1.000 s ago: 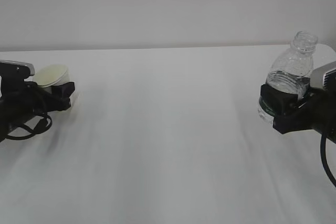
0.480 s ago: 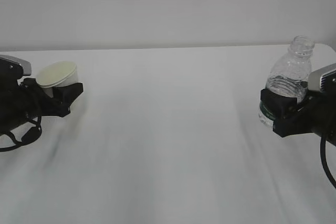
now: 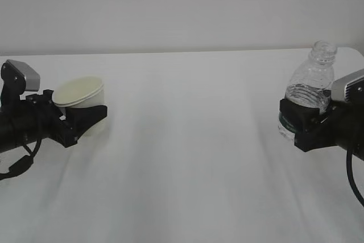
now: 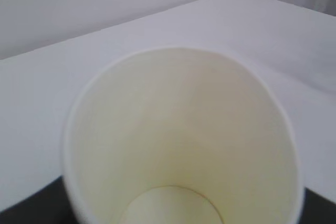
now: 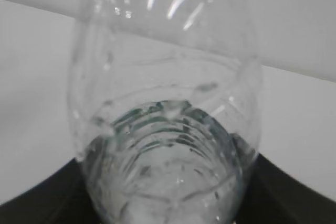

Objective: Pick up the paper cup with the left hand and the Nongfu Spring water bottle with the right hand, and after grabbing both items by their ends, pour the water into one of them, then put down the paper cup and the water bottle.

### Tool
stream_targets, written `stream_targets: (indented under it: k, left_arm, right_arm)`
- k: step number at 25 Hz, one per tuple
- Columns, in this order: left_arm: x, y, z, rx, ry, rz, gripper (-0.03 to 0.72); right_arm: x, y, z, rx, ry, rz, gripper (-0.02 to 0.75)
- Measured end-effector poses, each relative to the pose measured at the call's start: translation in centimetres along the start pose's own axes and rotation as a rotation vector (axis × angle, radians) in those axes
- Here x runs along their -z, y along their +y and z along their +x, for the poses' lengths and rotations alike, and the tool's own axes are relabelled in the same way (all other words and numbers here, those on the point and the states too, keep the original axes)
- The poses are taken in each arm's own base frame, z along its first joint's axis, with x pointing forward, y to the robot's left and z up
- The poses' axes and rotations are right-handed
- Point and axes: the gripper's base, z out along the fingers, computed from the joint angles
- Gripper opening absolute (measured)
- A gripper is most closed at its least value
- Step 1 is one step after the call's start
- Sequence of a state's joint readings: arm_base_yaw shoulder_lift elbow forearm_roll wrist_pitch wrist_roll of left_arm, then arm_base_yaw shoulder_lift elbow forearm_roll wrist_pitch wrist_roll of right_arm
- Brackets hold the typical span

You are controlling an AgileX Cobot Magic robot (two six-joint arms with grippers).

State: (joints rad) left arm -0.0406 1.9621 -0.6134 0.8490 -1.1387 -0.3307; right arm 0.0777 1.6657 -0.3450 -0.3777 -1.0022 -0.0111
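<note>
White tabletop (image 3: 187, 157) stretches between two black arms, each carrying one half of a pour that has yet to begin. The right hand (image 3: 304, 123), at the right edge of the exterior view, has its jaws clamped around the lower body of the Nongfu Spring water bottle (image 3: 310, 92), over the dark label band, so that the open, capless neck stands clear above the gripper. The bottle leans slightly, its mouth uppermost, a hold that appears meant to keep the contents in until the arm tips it. The right wrist view looks up along the ribbed clear wall, where the water (image 5: 168, 171) sits low in the bottle, close to the gripped end.

At the far left, the left hand (image 3: 77, 123) holds the paper cup (image 3: 81, 96) off the table, jaws pinching its lower end and leaving the rolled rim free. The cup is tilted, with its mouth turned up and towards the camera. The left wrist view looks straight into the cream interior and shows a dry, empty bottom, with only slivers of the black fingers at the lower corners.

The two items are well apart, with the bare middle of the table between them. Both pickups look complete; the pour comes next, and it calls for bringing the cup and the bottle's mouth together near the centre. A low grip on each leaves the rims unobstructed, though a thin cup squeezed near its base could deform or slip when water lands in it.
</note>
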Motion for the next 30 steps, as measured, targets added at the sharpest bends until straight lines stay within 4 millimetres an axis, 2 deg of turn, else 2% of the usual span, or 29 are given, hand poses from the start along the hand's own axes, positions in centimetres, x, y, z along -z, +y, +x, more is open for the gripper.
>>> stream_targets:
  k: [9, 18, 30]
  left_arm:
    - [0.4, -2.1, -0.1, -0.004, 0.067, 0.215, 0.462]
    - [0.4, -3.1, 0.1, -0.024, 0.099, 0.299, 0.462]
    - [-1.7, -8.0, 0.1, -0.062, 0.116, 0.464, 0.462]
  right_arm:
    - [0.0, 0.3, 0.0, 0.020, 0.002, -0.032, 0.475]
    - [0.0, 0.8, 0.0, 0.045, 0.002, -0.088, 0.475]
    - [0.1, 1.4, 0.1, 0.075, 0.004, -0.156, 0.475]
